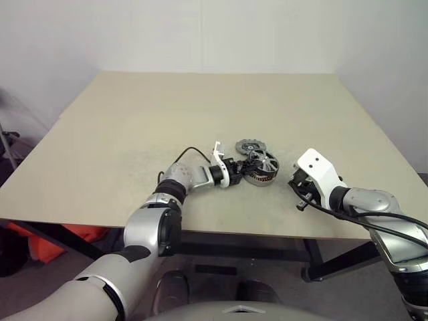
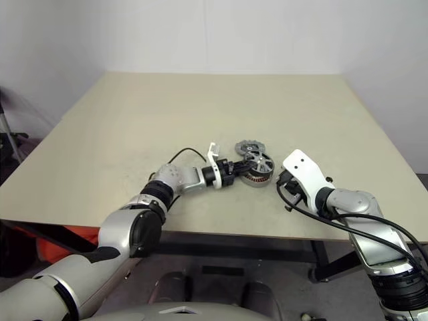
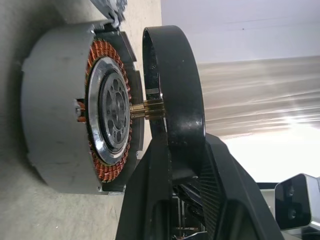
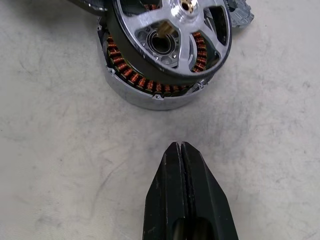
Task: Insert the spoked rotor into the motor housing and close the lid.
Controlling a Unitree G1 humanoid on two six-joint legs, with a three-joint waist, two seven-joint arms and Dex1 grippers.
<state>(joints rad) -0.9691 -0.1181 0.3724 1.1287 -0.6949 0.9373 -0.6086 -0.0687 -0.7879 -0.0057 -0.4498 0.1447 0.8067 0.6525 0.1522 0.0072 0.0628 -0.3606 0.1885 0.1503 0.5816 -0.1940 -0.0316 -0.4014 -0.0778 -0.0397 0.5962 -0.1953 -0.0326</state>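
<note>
The motor housing [image 1: 261, 178], a round metal ring with copper windings, lies on the table near its front edge. My left gripper [image 1: 245, 166] is shut on the dark rim of the spoked rotor [image 1: 263, 162] and holds it tilted just over the housing's open face. In the left wrist view the rotor [image 3: 172, 85] stands a small gap from the housing [image 3: 55, 125], with its brass shaft reaching toward the housing's centre. The notched grey lid [image 1: 250, 146] lies flat just behind them. My right gripper [image 4: 179, 146] is shut and empty, a short way to the right of the housing [image 4: 145, 90].
The beige table [image 1: 134, 134] is bare around the three parts. Its front edge runs close below both arms. A black cable [image 1: 184, 155] loops off my left wrist. Orange material [image 1: 80, 235] lies on the floor under the table's left side.
</note>
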